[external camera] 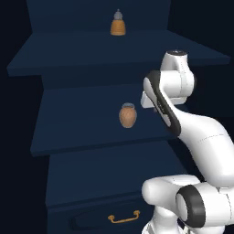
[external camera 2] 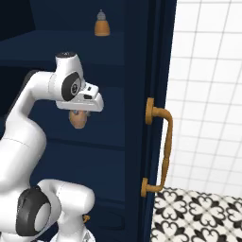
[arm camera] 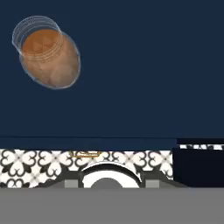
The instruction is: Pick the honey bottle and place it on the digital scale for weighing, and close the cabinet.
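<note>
Navy shelves of the open cabinet fill our view, and the honey bottle stands upright on the middle shelf, amber with a pale rim. We see it free in the hand view, nothing touching it. Our tool hangs just beside and above it, opened wide and holding nothing. One shelf higher stands an orange bottle; the cabinet door with its brass handle stands open on the right.

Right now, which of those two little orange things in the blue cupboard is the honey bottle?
Look into the tall navy cabinet with open shelves. On the lower shelf stands the honey bottle: egg-shaped, amber-brown, with a short neck and pale rim. The orange bottle one shelf above has a grey pointed cap instead.
</note>
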{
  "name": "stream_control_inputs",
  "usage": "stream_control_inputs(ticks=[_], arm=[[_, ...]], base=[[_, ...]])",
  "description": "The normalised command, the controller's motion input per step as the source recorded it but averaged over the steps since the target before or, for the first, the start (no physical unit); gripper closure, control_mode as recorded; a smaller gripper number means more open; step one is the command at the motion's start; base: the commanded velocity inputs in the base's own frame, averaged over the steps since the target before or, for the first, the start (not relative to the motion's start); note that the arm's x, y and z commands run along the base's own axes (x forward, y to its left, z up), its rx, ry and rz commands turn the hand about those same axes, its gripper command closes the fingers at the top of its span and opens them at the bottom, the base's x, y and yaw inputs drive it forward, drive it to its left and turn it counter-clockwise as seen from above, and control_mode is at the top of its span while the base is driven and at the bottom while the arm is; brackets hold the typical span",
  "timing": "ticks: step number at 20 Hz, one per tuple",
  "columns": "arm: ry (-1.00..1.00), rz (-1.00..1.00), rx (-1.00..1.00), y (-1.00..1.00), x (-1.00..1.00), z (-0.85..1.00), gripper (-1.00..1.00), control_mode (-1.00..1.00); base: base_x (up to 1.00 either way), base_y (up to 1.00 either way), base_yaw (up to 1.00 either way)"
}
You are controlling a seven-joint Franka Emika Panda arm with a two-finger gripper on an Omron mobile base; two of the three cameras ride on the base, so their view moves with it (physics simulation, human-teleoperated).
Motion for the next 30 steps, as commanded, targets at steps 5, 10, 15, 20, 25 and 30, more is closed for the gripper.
stream_control_inputs(ticks=[5,10,15,20,25,30], arm=[[-0.15,0.00,0.00,0.29,-0.53,0.00,-1.00,-1.00],[-0.40,0.00,0.05,0.48,-0.44,-0.02,-1.00,-1.00],[-0.39,0.00,0.12,0.12,0.00,-0.11,-1.00,-1.00],[-0.31,0.08,0.02,0.00,0.00,-0.20,-1.00,-1.00],[-0.39,0.18,0.00,0.00,0.00,-0.15,-1.00,-1.00],[-0.32,0.26,0.00,-0.09,0.00,0.00,-1.00,-1.00]], base=[[0.00,0.00,0.00],[0.00,0.00,0.00],[0.00,0.00,0.00],[0.00,0.00,0.00],[0.00,0.00,0.00],[0.00,0.00,0.00]])
